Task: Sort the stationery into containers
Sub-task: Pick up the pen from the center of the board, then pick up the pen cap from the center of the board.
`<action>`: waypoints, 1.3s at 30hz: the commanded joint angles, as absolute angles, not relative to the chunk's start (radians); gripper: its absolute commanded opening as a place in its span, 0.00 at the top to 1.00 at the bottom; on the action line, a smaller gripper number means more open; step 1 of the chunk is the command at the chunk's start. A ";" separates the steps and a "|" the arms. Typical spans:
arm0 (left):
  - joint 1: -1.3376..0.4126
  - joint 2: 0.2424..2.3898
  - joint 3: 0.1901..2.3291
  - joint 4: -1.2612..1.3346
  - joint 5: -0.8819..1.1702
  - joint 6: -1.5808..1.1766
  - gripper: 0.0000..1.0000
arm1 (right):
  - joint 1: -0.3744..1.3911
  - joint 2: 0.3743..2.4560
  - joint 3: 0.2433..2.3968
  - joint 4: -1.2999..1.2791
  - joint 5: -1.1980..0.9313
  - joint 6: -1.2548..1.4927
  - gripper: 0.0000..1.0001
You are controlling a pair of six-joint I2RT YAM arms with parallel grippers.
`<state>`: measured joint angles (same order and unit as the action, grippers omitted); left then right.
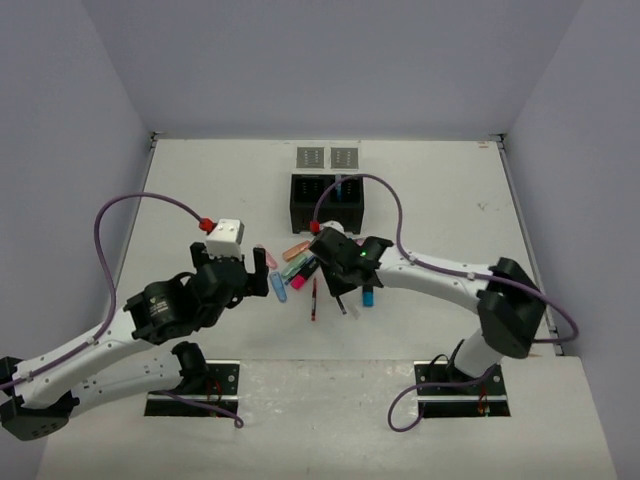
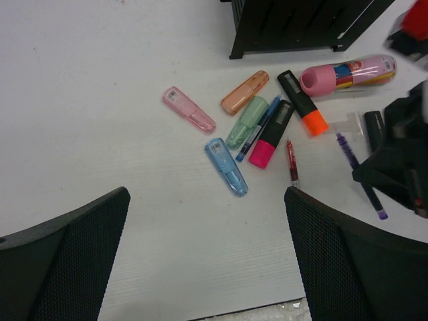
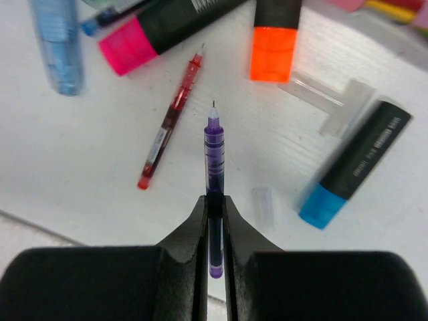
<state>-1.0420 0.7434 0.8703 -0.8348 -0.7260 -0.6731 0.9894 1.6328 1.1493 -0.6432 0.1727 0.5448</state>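
From where I stand, the black box (image 1: 328, 203) sits at the middle of the table (image 1: 180, 180), and the two grey trays (image 1: 328, 157) lie side by side just beyond it. The trays show only their dotted bottoms. Something pale blue stands at the far edge of the box's right compartment. The left compartment is too dark for me to tell what it holds.

The right gripper (image 3: 214, 200) hangs over the pile near the box, its fingers pinched tight on the purple pen (image 3: 213, 144). The pen sticks straight out beyond the fingertips with its fine tip pointing away. The red pen (image 3: 170, 120) lies to its left. The blue-capped marker (image 3: 354, 167) and a small clear piece (image 3: 262, 204) lie to its right. The orange-capped marker (image 3: 273, 40) and pink-capped marker (image 3: 160, 30) lie farther off.

The left gripper (image 2: 206, 194) is spread wide and grips nothing, on the near left of the pile. Beyond it lie the blue highlighter (image 2: 226, 166), the green highlighter (image 2: 246, 122), the salmon highlighter (image 2: 245, 92) and the pink highlighter (image 2: 189, 110). The pink tube (image 2: 348, 73) lies to the far right, near the box.
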 commanded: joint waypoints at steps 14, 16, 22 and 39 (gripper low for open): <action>-1.102 1.422 1.031 -0.602 -0.412 -1.350 0.08 | 0.591 1.028 0.956 -0.732 0.373 0.541 1.00; -1.122 1.494 1.076 -0.614 -0.411 -1.390 0.15 | 0.584 1.021 0.943 -0.727 0.391 0.543 1.00; -1.151 1.727 1.323 -0.873 -0.413 -1.539 0.36 | 0.576 1.005 0.915 -0.708 0.379 0.533 1.00; -1.150 1.990 1.518 -0.984 -0.291 -1.604 0.46 | 0.572 0.928 0.861 -0.664 0.313 0.490 1.00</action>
